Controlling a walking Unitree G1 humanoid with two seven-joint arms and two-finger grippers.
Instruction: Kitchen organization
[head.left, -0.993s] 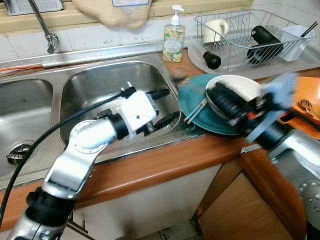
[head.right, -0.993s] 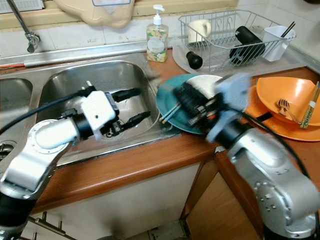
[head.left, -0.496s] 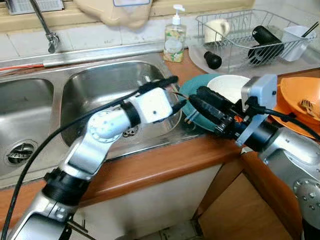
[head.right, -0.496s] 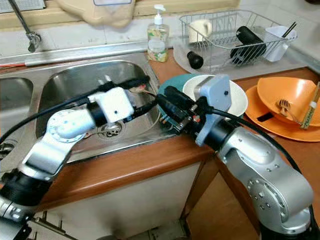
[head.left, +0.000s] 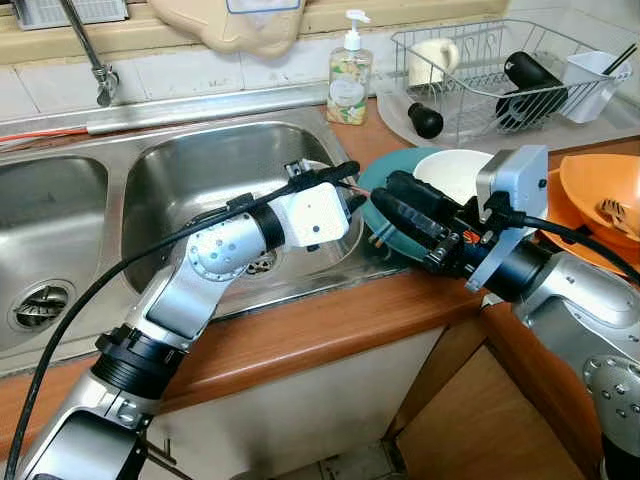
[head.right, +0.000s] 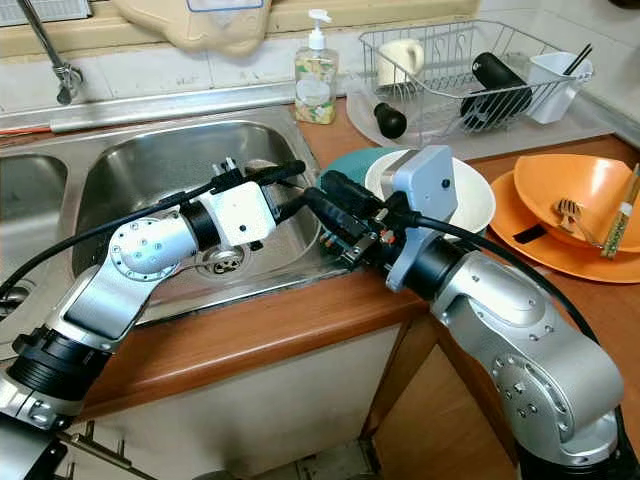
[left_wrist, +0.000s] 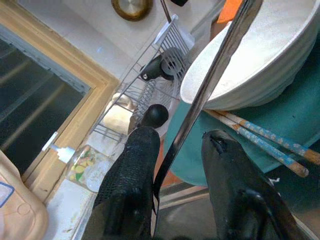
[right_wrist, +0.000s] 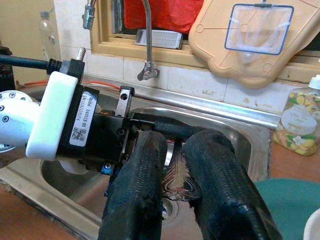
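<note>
Chopsticks (left_wrist: 260, 137) lie on the teal plate (head.left: 385, 190) just ahead of my left gripper (head.left: 345, 185), under the rim of the white bowl (left_wrist: 260, 55). I see a thin metal rod (left_wrist: 200, 110) running up between that gripper's jaws, which stand apart; whether they pinch it, I cannot tell. My right gripper (right_wrist: 170, 165) faces the left one over the sink (head.right: 150, 160) edge, its jaws slightly apart, the patterned handle of a utensil between them. Beyond both sit the soap bottle (head.left: 348, 75) and the dish rack (head.right: 450, 65) on the bench (head.left: 330, 320).
</note>
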